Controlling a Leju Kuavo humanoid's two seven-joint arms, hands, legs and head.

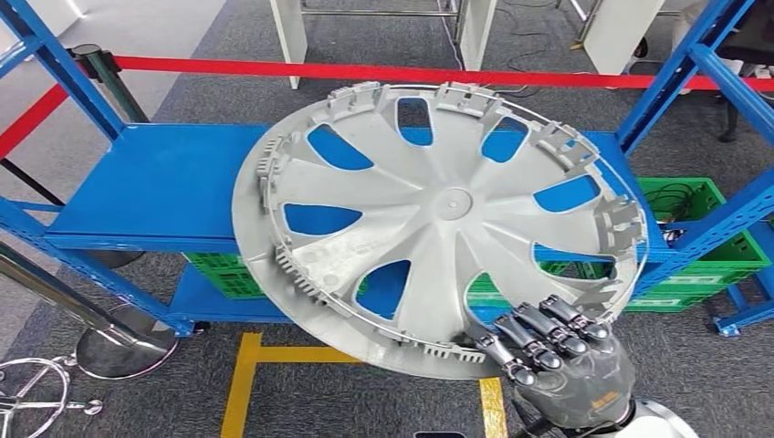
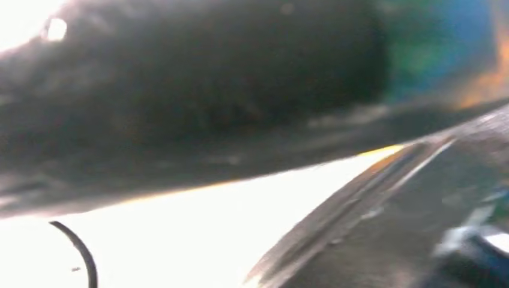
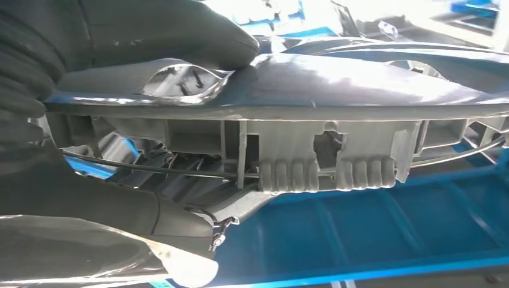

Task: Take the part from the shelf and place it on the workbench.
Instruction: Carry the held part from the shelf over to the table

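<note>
Right hand [image 1: 557, 351], nearest the head camera, low and right of centre: dark fingers curled over the near rim of the part [image 1: 438, 219], thumb on the opposite face. The right wrist view confirms the pinch, with the rim clamped between the thumb [image 3: 180, 30] and the fingers [image 3: 90, 204] below it.

Part: one grey plastic wheel cover, round, spoked, inner face with its clips and wire ring turned up toward the camera. Held tilted, far edge over the blue shelf [image 1: 155, 182], near edge out past the shelf front and above the floor. Whether the far edge touches the shelf cannot be told.

Left hand: the left wrist view is blurred and dark, with a curved grey edge close to the lens that may be the part's rim. Whether this hand grips, or how far open it is, cannot be told.

Key relation: the part extends up and away from the right hand, which holds it at the near right edge, so most of its spread lies beyond and to the left of the grip. Judged as lifted or nearly lifted off the shelf, not yet carried to the workbench.

Also present: green crate [image 1: 712, 246] under the shelf, red barrier tape [image 1: 274, 68] behind, yellow floor marking [image 1: 242, 383].
</note>
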